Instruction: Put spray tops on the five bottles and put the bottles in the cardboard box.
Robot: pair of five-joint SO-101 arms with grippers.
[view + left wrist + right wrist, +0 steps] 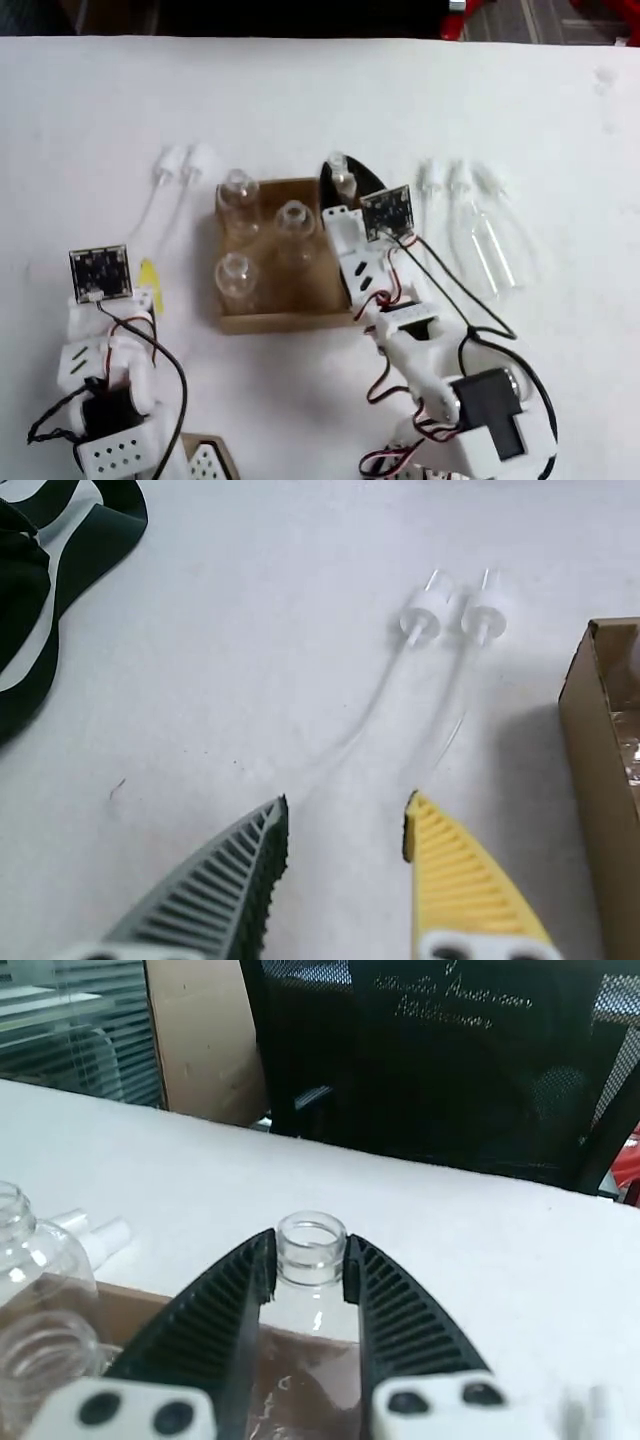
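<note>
A cardboard box (285, 320) sits mid-table with three open clear bottles standing in it (238, 195) (293, 220) (234, 275). My right gripper (310, 1260) is shut on the neck of a fourth capless bottle (312, 1240), held upright at the box's far right corner (340, 178). A fifth bottle (492, 250) lies on the table right of that arm, with three spray tops (460, 182) beyond it. My left gripper (345, 825) hovers open over the table, left of the box. Two spray tops (420, 615) (482, 615) with long tubes lie ahead of it.
The box's wall (600, 730) stands close beside my left gripper's yellow finger. A black strap (60, 560) lies farther off on the table. A dark chair (480, 1070) stands past the table's far edge. A small cardboard piece (205, 460) lies by the left arm's base.
</note>
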